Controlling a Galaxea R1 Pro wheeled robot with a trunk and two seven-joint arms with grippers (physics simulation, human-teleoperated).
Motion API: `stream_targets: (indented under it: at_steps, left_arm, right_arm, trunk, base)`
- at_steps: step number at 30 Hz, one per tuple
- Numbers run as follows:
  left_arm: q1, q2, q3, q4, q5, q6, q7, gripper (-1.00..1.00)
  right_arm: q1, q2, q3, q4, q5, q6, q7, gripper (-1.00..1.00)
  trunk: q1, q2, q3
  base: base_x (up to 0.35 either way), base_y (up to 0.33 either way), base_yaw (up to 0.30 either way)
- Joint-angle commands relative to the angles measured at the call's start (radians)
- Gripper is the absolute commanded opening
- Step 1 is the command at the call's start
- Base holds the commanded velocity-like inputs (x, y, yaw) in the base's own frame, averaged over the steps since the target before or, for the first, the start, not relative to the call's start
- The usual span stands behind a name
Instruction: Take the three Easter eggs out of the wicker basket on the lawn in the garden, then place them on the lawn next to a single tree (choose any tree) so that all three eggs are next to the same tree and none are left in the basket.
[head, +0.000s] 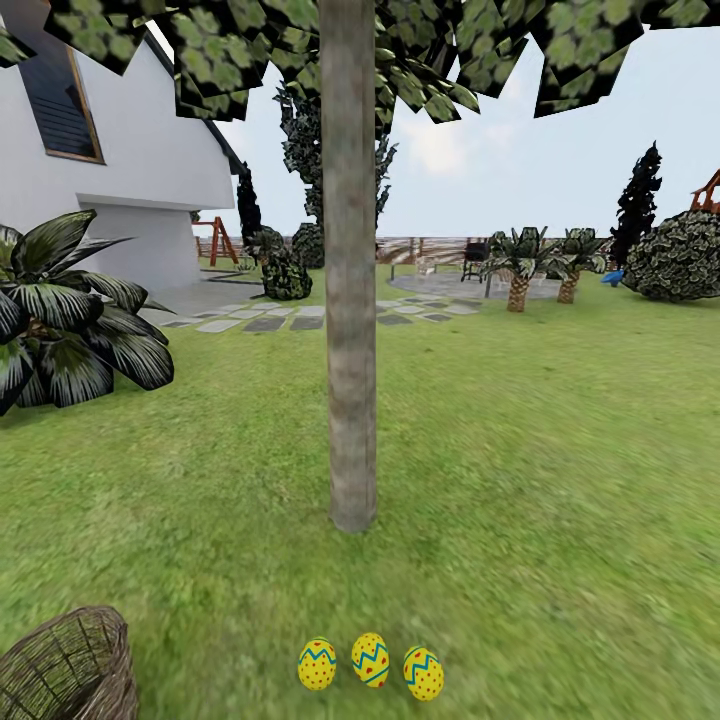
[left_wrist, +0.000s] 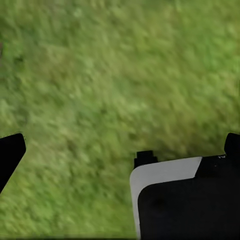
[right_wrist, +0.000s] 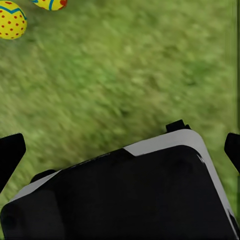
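Green, mottled lawn (head: 560, 480) runs back to a white house (head: 130, 150) and grey stone paving slabs (head: 300, 320), with dark-fronded short palms (head: 70, 320) off to one side. Standing up out of the grass is the tall, straight grey-brown tree trunk (head: 350, 300), and everything that matters sits on its near side.

Three small yellow Easter eggs with red dots and blue zigzag bands (head: 371, 662) lie in a neat row on the grass, a short way in front of the trunk's foot, close to one another but apparently not touching. I'd judge they were set there on purpose, since the job wants all three beside one tree. The round tan-brown wicker basket (head: 70, 665) sits well apart from the trunk, off to the side of the row; what shows of its inside holds no egg.

From the right wrist camera, the right gripper (right_wrist: 125, 147) hangs over bare grass with its dark fingertips (right_wrist: 11, 150) spread wide, holding nothing; two of the eggs lie well clear of it. The left gripper (left_wrist: 125, 145) is likewise parted and empty over plain turf.
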Motion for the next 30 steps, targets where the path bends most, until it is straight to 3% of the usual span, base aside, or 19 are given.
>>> stream_targets:
  at_steps: [1, 20, 30]
  left_arm:
    - [0.006, 0.002, -0.008, -0.002, 0.010, 0.002, 0.000, 1.00]
    - [0.101, 0.020, -0.008, -0.001, 0.011, -0.091, 0.003, 1.00]
    - [0.126, 0.021, -0.008, -0.001, 0.011, -0.100, 0.001, 1.00]
  right_arm:
    - [0.000, -0.001, -0.006, 0.003, -0.008, 0.007, 0.006, 1.00]
    - [0.000, -0.007, -0.009, 0.076, -0.010, 0.006, 0.006, 1.00]
    - [0.000, -0.008, -0.007, 0.137, -0.010, 0.005, 0.006, 1.00]
  trunk:
    - [0.000, -0.001, 0.000]
    - [0.000, -0.001, 0.000]
    - [0.000, -0.001, 0.000]
  base:
    - [0.000, 0.000, 0.000]
    - [0.000, 0.000, 0.000]
    - [0.000, 0.000, 0.000]
